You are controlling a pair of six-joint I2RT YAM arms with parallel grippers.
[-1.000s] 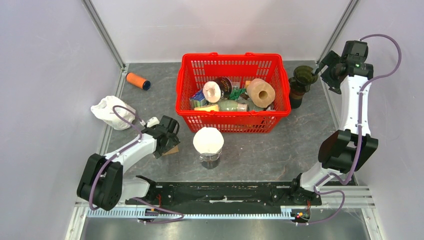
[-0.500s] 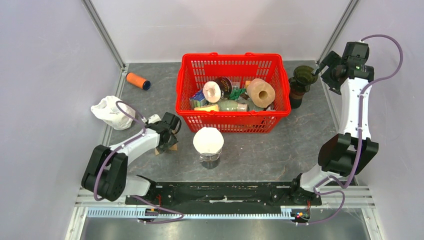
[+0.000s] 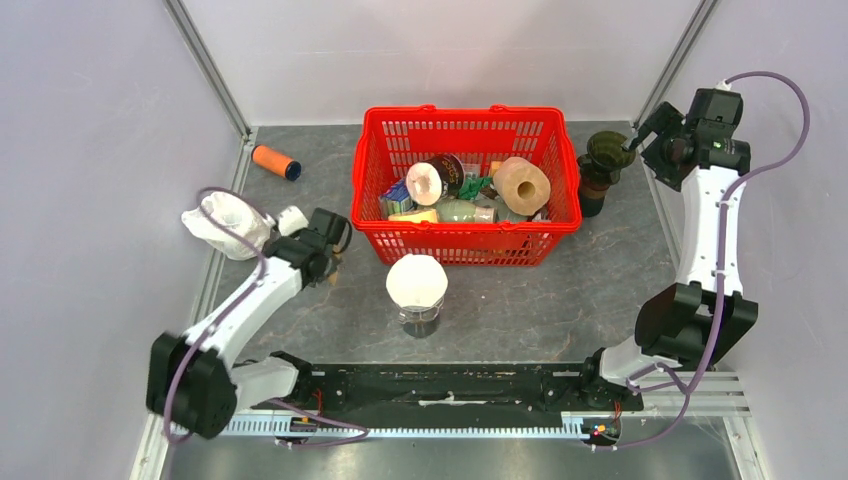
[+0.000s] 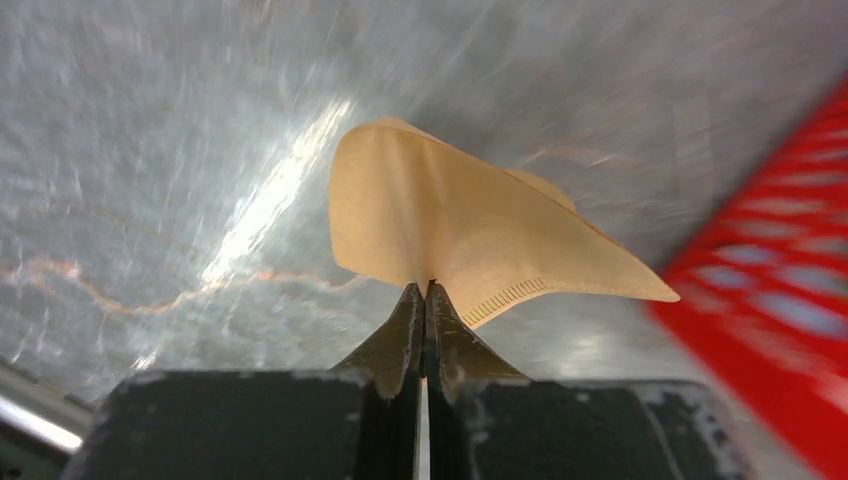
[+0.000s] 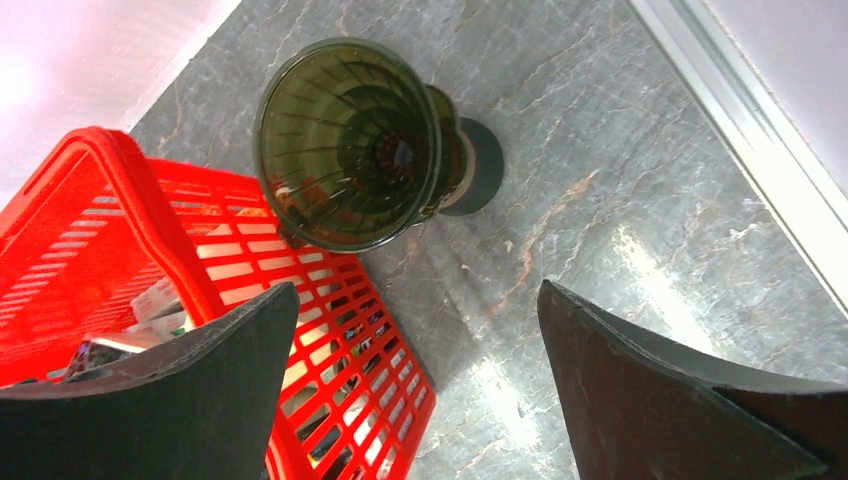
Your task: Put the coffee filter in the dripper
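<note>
A brown paper coffee filter (image 4: 450,225) hangs off the table, pinched at its lower edge by my left gripper (image 4: 427,292), which is shut on it. In the top view the left gripper (image 3: 333,258) is left of the red basket, and the filter barely shows there. The dripper (image 3: 603,152) is a dark green ribbed cone on a stand, upright at the basket's right end. My right gripper (image 5: 417,288) hovers above the dripper (image 5: 350,140), open wide with nothing between its fingers.
A red basket (image 3: 465,250) full of odds and ends stands at the middle back. In front of it is a glass jar with a white domed top (image 3: 417,282). An orange cylinder (image 3: 275,161) and a crumpled white bag (image 3: 222,222) lie at the left.
My left gripper closed on the coffee filter and lifted it off the table, moving back and left. The right arm hardly moved.
</note>
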